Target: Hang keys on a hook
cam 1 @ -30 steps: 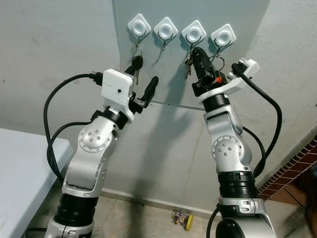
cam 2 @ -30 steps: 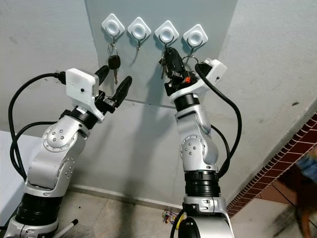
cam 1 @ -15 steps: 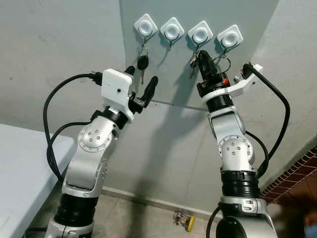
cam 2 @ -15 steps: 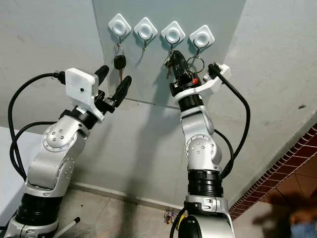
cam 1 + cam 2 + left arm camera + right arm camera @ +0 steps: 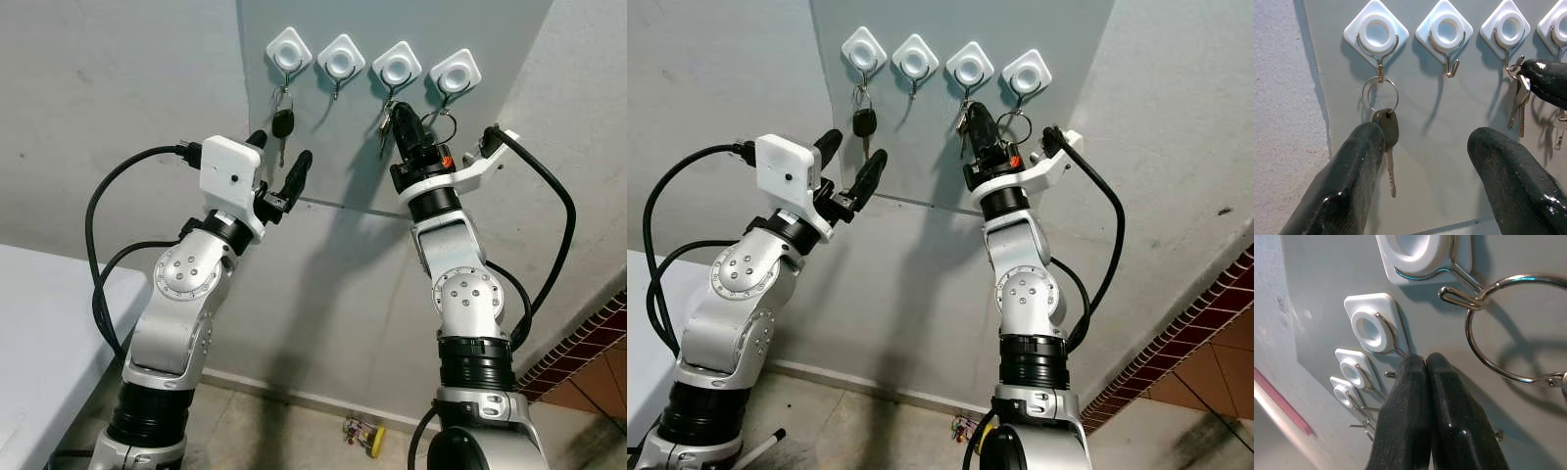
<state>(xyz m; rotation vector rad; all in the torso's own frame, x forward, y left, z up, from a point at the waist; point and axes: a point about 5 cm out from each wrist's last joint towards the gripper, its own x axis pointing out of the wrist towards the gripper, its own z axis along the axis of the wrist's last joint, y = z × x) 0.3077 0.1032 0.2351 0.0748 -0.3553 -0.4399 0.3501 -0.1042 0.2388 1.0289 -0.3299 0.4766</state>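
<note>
Keys (image 5: 1519, 103) hang against the grey wall panel (image 5: 323, 137) just below the third hook (image 5: 396, 64), counted from the robot's left along a row of four white diamond-shaped hooks. The right gripper (image 5: 404, 119) is raised to the third hook, with its fingertips at the hook's wire loop. In the right wrist view its two black fingers (image 5: 1415, 421) are pressed together, flank to flank, with the tips against the wire of that hook; whether the key ring is pinched between them cannot be told.

On the first hook (image 5: 288, 50), a ring carries a single black-headed key (image 5: 281, 125). The second hook (image 5: 340, 57) is bare. From the fourth hook (image 5: 456, 71), to the right of the third hook, hangs a large metal ring (image 5: 1513, 328).

The left gripper (image 5: 278, 168) is held below the first and second hooks, short of the panel, with its fingers spread wide and nothing between them. A white tabletop (image 5: 39, 323) lies well to the left of the hook row, lower down. A small yellow object (image 5: 362, 432) lies on the floor below the third hook.
</note>
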